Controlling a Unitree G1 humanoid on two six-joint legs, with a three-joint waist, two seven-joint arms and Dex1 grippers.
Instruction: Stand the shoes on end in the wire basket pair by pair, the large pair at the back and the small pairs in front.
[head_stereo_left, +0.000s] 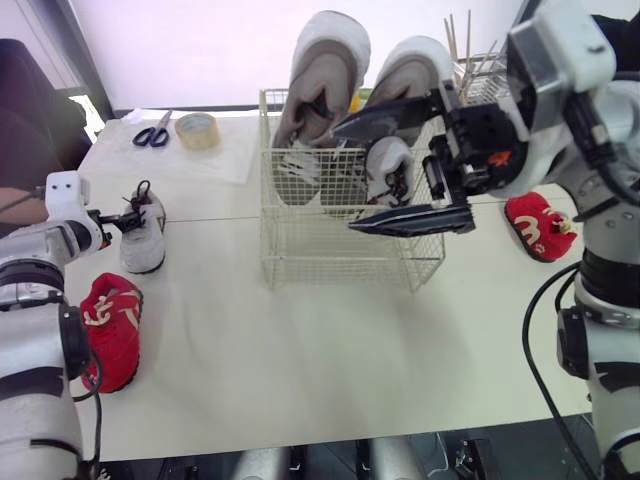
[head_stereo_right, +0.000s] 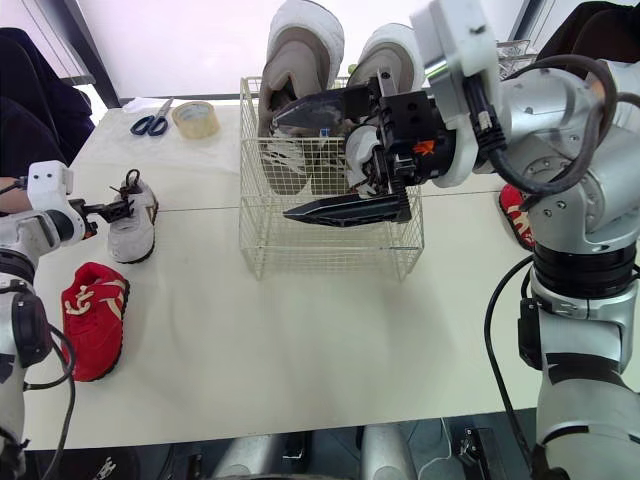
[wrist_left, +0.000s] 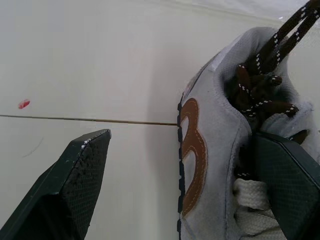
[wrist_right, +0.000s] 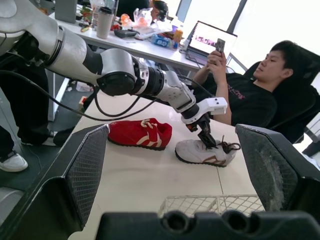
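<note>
Left gripper (head_stereo_left: 127, 217), left middle of the head view, jaws spread and straddling the collar of the small grey shoe (head_stereo_left: 143, 240) lying on the table (head_stereo_left: 300, 350): one finger in the opening by the laces, the other clear of the side wall, nothing pinched yet. Right gripper (head_stereo_left: 350, 176) hangs wide open over the front right of the wire basket (head_stereo_left: 340, 270), centre frame. Large pair (head_stereo_left: 320, 80) stands on end at the basket's back, with one small grey shoe in basket (head_stereo_left: 388, 165) just in front. Left red shoe (head_stereo_left: 110, 325) lower left, right red shoe (head_stereo_left: 540, 225) far right. Risks: a pinch on the soft collar alone may let the shoe swing or slip on lift, or trap a lace; the right fingers, so close to the wire, may snag it or topple the shoe inside. Hard to tell: how the shoe in the basket sits, as the right gripper covers it; right red shoe partly behind the arm; grey shoe's toe cut off in the left wrist view
</note>
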